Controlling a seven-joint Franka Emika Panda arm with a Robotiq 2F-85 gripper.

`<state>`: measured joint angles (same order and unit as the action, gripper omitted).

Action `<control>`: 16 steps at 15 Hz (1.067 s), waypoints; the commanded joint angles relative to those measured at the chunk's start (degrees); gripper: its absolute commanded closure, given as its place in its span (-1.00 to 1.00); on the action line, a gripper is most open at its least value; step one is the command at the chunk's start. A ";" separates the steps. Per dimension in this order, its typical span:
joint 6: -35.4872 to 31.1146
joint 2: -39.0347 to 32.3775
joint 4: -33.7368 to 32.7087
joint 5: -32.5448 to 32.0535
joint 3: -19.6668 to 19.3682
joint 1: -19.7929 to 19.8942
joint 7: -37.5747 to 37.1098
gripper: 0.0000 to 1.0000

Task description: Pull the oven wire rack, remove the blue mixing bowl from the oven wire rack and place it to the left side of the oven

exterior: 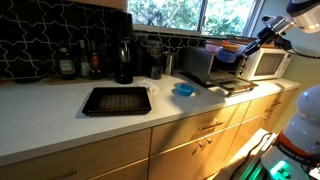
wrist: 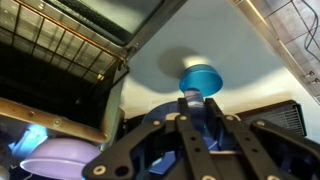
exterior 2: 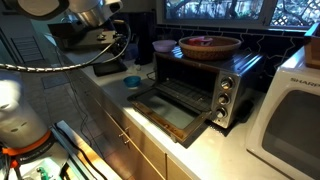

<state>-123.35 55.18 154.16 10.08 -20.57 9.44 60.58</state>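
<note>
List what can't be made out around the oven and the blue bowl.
1. Gripper, wrist view: cut off by the bottom edge.
2. Oven wire rack, wrist view: cut off by the top and left edges.
3. Blue mixing bowl, in an exterior view: too small to see inside it.

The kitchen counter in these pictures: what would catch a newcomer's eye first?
The boxy silver toaster oven stands on the white counter with its dark glass door folded down open. The small round blue bowl sits on the counter beside it, apart from the oven. In an exterior view, a black rectangular baking tray lies farther along.
</note>
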 commanded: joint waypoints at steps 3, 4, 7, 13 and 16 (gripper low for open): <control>-1.76 -0.59 -1.98 3.23 5.67 -7.76 -12.62 0.89; -2.36 -1.42 -2.61 3.61 6.57 -8.97 -14.94 0.89; -6.01 -4.89 -4.69 4.98 7.56 -13.54 -19.83 0.89; -10.49 -5.00 -4.96 7.85 4.38 -18.97 -19.22 0.58; -10.48 -5.21 -5.29 8.04 4.05 -19.13 -19.16 0.58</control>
<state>-133.79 49.85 148.94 18.87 -16.03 -9.03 42.02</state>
